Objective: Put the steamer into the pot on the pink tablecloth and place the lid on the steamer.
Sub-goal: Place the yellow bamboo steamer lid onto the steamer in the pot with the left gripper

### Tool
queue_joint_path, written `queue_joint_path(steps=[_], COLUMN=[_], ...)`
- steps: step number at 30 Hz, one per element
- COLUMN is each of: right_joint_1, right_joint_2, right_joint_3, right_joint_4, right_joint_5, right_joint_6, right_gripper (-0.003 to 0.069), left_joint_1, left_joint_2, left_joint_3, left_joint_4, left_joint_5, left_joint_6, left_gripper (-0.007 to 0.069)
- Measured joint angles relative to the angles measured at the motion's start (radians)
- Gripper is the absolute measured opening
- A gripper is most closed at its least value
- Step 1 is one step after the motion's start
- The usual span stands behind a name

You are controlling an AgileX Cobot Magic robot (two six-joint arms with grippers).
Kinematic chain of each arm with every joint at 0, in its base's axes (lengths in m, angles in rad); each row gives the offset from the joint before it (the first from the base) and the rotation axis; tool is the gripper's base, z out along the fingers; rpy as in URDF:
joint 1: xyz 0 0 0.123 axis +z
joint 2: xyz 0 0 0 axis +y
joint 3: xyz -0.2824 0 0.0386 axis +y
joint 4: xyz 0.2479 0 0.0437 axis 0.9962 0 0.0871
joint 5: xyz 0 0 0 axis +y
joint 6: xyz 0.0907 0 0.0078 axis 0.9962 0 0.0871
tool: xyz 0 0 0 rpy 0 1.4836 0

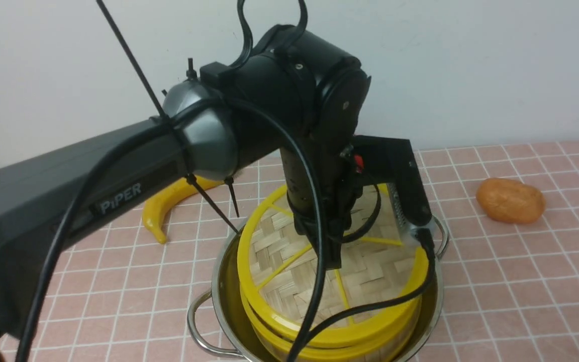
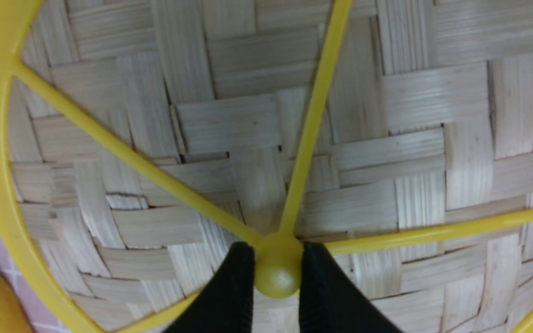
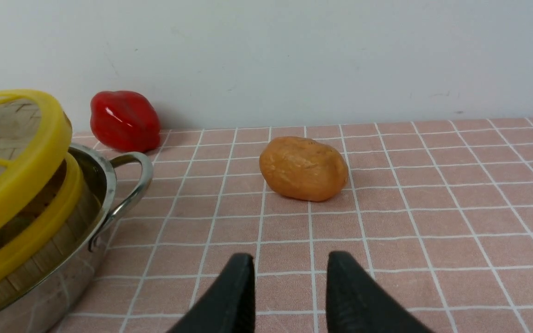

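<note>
The steamer (image 1: 274, 334) sits inside the steel pot (image 1: 220, 294) on the pink tablecloth (image 1: 520, 286). The woven lid (image 1: 274, 251) is held just above the steamer, tilted, with its far side higher. My left gripper (image 2: 278, 261) is shut on the lid's yellow centre hub (image 2: 278, 277), one black finger on each side. In the front view the left wrist hides the hub. In the right wrist view the lid (image 3: 21, 138) stands slightly above the steamer rim (image 3: 35, 217) in the pot (image 3: 86, 259). My right gripper (image 3: 289, 273) is open and empty, raised over the cloth to the right of the pot.
An orange potato-like object (image 1: 510, 201) lies on the cloth right of the pot and ahead of my right gripper (image 3: 303, 169). A red pepper (image 3: 123, 120) sits by the back wall. A yellow curved fruit (image 1: 164, 206) lies left of the pot.
</note>
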Motion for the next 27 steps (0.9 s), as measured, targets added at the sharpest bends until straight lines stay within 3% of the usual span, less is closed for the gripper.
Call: queue_joint_path(steps=[12,27], right_joint_1=[0.0,0.0], right_joint_2=[0.0,0.0], right_joint_3=[0.0,0.0], right_joint_4=[0.0,0.0], right_joint_5=[0.0,0.0], right_joint_6=[0.0,0.0], right_gripper=[0.024,0.024], left_joint_1=[0.009,0.009], left_joint_2=[0.015,0.042], left_joint_3=[0.0,0.0], left_joint_4=[-0.07,-0.024], left_joint_5=[0.0,-0.001], left_joint_6=[0.008,-0.042], left_gripper=[0.0114,0.0114])
